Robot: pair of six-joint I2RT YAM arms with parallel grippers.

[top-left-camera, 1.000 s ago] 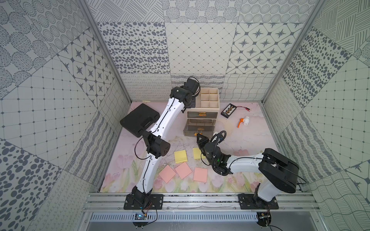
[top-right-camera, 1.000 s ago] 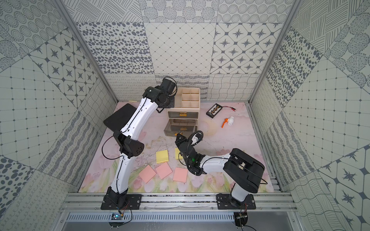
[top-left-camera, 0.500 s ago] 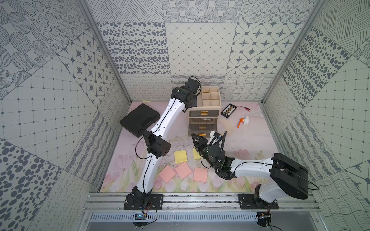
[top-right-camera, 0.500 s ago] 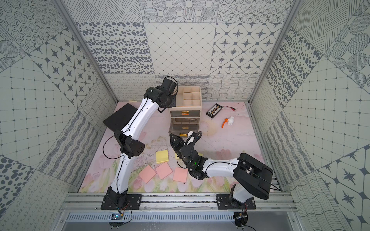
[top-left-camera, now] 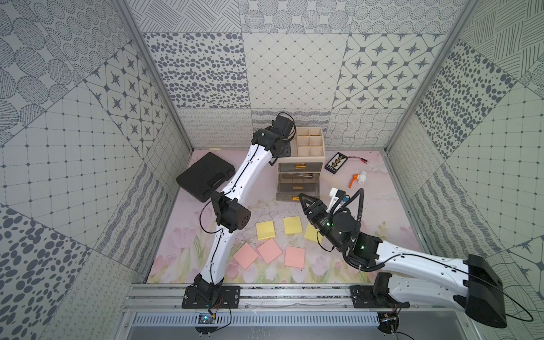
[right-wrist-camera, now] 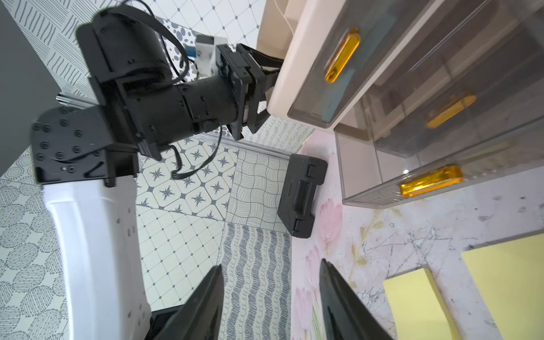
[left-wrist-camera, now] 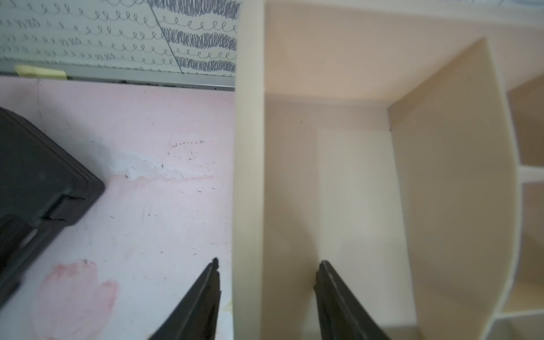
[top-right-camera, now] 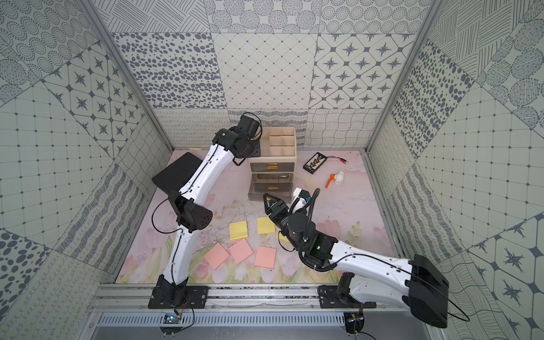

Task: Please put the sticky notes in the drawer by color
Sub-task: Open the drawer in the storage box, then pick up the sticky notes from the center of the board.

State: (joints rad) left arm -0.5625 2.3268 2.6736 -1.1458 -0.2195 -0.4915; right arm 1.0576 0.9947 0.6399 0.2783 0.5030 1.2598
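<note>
Yellow sticky notes point(top-left-camera: 292, 225) near right tool point(top-left-camera: 303, 197)

Bright, even, diffuse light fills both top views, with soft, short shadows. The left wrist view is blurred, and the drawer point(left-wrist-camera: 248, 176) wall looks smeared. The right wrist view bends at its edges, and a handle point(right-wrist-camera: 343, 56) glints.

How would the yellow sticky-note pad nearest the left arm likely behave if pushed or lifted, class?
That yellow pad lies flat on the mat, so a push would probably slide it, not tip it. It looks thin: likely light, yet hard to pinch. Its paper edges may flex.
</note>
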